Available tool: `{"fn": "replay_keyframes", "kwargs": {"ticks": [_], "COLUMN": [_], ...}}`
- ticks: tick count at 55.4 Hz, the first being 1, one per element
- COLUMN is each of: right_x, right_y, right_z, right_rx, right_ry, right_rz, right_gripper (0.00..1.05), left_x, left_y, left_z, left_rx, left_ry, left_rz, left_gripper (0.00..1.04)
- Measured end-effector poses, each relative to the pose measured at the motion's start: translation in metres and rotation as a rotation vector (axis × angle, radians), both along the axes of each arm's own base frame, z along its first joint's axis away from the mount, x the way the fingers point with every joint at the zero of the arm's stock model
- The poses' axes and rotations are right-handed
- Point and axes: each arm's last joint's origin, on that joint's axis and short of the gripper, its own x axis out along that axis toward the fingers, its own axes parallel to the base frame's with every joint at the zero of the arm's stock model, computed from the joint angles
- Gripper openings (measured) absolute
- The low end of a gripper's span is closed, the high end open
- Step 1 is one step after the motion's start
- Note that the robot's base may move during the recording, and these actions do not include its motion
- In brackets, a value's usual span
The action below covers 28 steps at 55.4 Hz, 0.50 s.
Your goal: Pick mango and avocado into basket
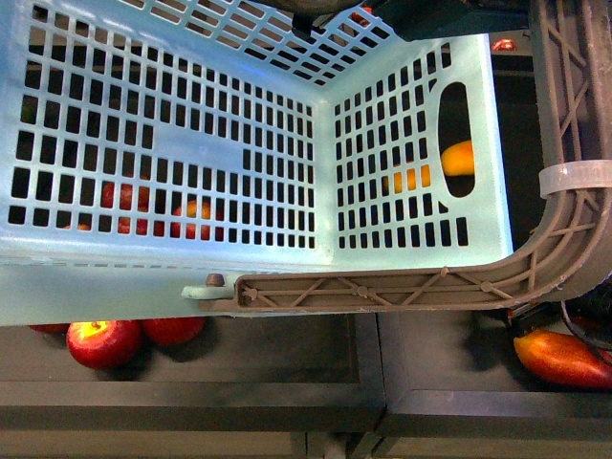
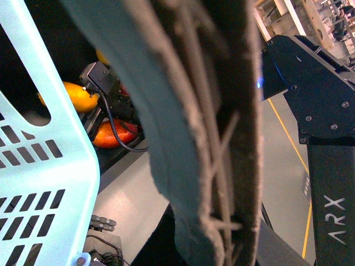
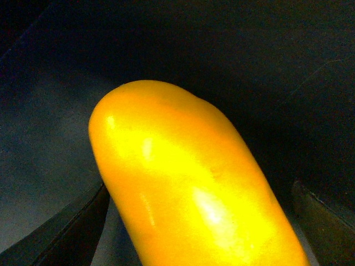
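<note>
The light teal basket (image 1: 172, 277) hangs tilted and close, filling the front view, its brown-grey handle (image 1: 402, 287) bearing a white zip tie (image 1: 574, 179). In the left wrist view that handle (image 2: 205, 138) fills the middle, and my left gripper is shut on it with its fingers hidden. My right gripper (image 3: 197, 238) is shut on the bright yellow-orange mango (image 3: 188, 183), with dark fingers (image 3: 66, 233) at either side. Another mango (image 1: 459, 158) shows through the basket's oval hand slot, outside the basket. The avocado is out of view.
Red apples (image 1: 100, 342) lie below the basket at the left. A red-and-yellow mango (image 1: 559, 359) lies at the lower right. Dark shelf dividers (image 1: 373, 402) run under the basket. The right arm's black body (image 2: 327, 138) stands beside the handle.
</note>
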Motion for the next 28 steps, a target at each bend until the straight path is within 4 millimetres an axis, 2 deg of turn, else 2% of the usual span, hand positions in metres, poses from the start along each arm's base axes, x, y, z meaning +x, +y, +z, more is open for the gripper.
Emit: {"fn": "replay_keyframes", "kwargs": {"ticks": [4,17,28], "right_x": [0.000,-0.006,-0.012], "right_y": [0.000,0.000,-0.003], "right_z": [0.000,0.003,0.017], "right_rx": [0.001,0.011,0.071], "right_ry": [-0.005,-0.022,-0.046], "right_rz": [-0.004,-0.026,-0.081], "right_gripper": [0.92,0.65,0.60], "left_x": [0.000,0.000,0.000], "left_y": [0.000,0.000,0.000], "left_z": [0.000,0.000,0.000], "left_rx": [0.000,0.000,0.000], "left_ry": [0.000,0.000,0.000], "left_rz": [0.000,0.000,0.000], "left_gripper": [0.09,0.09,0.09]}}
